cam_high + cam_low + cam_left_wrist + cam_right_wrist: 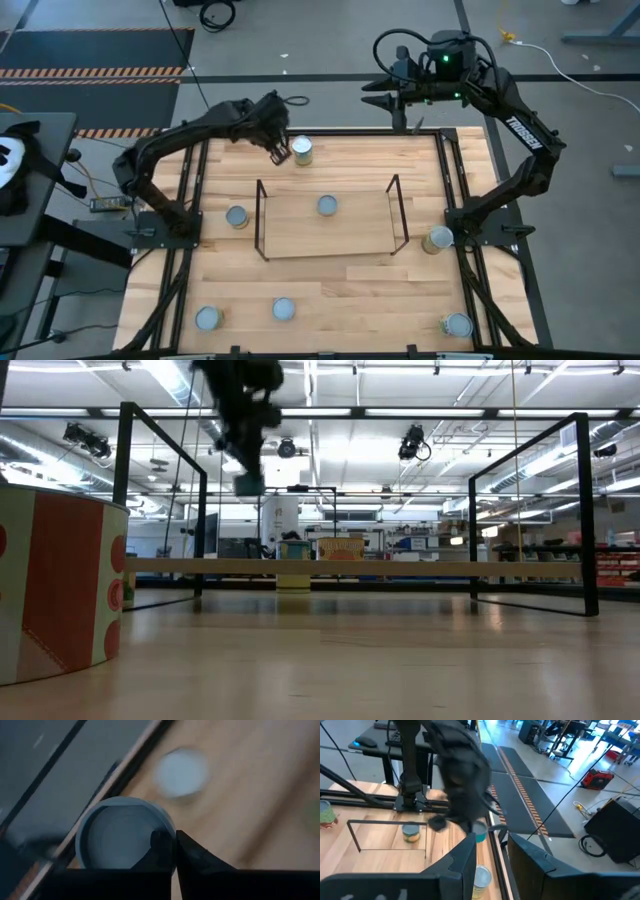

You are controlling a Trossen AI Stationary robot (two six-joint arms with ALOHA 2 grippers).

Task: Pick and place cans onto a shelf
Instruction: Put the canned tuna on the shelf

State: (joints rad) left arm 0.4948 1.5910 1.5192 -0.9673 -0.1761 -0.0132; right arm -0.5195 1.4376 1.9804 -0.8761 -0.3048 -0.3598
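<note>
My left gripper (173, 851) is shut on a can (120, 837) with a pale top, high above the table's far left part. The low view shows this can (248, 483) in the air. In the right wrist view it (479, 834) hangs over another can (481, 877) that stands on the wood. From above, my left gripper (282, 152) is beside a can (301, 150); whether that is the held one I cannot tell. The shelf (262, 215) stands mid-table with one can (327, 205) on its base. My right gripper (492, 855) waits open beyond the far edge. My left gripper pinches the can's top rim (170, 827) on one side. One finger (160, 845) lies over the recessed top and the other (197, 857) is outside the wall. The fingers slant down from the table's left. The can is lifted clear, top up.
Loose cans stand left of the shelf (237, 216), right of it (438, 238) and along the near edge (207, 318) (284, 309) (457, 324). A black metal frame (445, 170) runs round the tabletop. One red-labelled can (55, 590) looms close in the low view.
</note>
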